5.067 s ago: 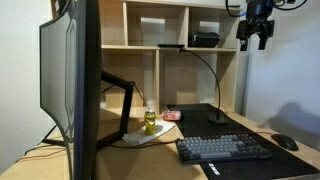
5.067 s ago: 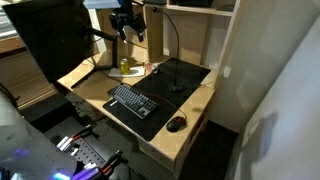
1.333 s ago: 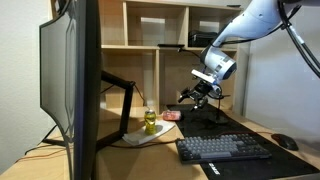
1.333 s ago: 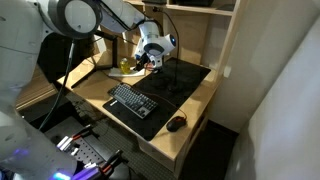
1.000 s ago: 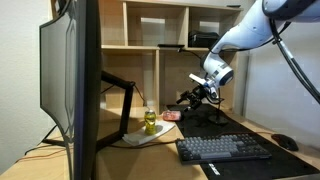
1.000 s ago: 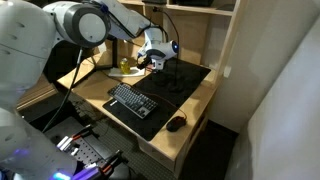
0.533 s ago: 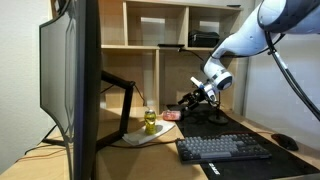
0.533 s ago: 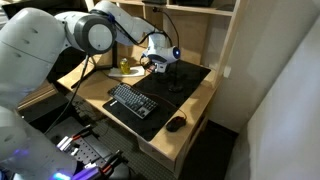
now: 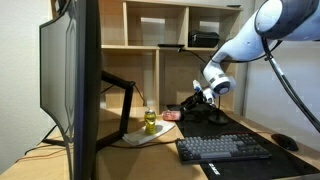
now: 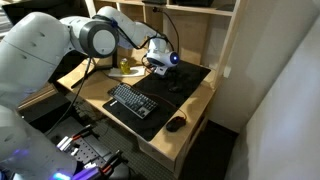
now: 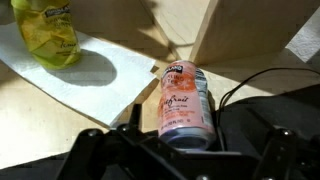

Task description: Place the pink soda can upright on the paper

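Note:
The pink soda can [image 11: 183, 100] lies on its side on the wooden desk, just beside the white paper [image 11: 90, 85] and at the edge of the black desk mat. In an exterior view the can [image 9: 171, 116] shows as a small pink shape right of the paper [image 9: 140, 138]. My gripper [image 11: 178, 128] is just short of the can, pointing at it, open. The gripper also shows in both exterior views [image 9: 188, 101] [image 10: 152, 66], close above the desk. The paper [image 10: 125, 72] lies left of it.
A yellow drink can [image 11: 45, 30] stands upright on the paper. A keyboard [image 9: 225, 148] lies on the black mat, and a mouse lies just beside the mat. A gooseneck lamp [image 9: 215, 90] stands behind the gripper. A large monitor [image 9: 70, 80] and wooden shelves [image 9: 160, 40] border the desk.
The arm has come down from high by the shelf to the desk. Over the last second the gripper sank a little lower and closer to the can.

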Robot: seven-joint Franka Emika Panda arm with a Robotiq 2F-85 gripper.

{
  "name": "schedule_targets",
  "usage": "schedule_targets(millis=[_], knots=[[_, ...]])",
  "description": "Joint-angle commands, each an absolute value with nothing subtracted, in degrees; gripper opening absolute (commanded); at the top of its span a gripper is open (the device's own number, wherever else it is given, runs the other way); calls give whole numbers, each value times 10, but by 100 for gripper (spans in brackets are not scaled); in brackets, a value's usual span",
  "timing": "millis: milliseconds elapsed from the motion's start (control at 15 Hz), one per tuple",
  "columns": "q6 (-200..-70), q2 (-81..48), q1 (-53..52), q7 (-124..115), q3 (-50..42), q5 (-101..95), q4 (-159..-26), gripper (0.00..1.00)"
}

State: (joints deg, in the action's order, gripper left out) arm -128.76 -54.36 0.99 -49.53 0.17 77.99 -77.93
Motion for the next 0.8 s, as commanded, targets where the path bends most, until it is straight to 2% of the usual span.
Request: schedule_targets(millis=[0, 733], knots=[[-1318, -561, 11, -517, 14, 798, -764, 100], [-1314, -546, 4, -609, 3, 761, -760, 100]])
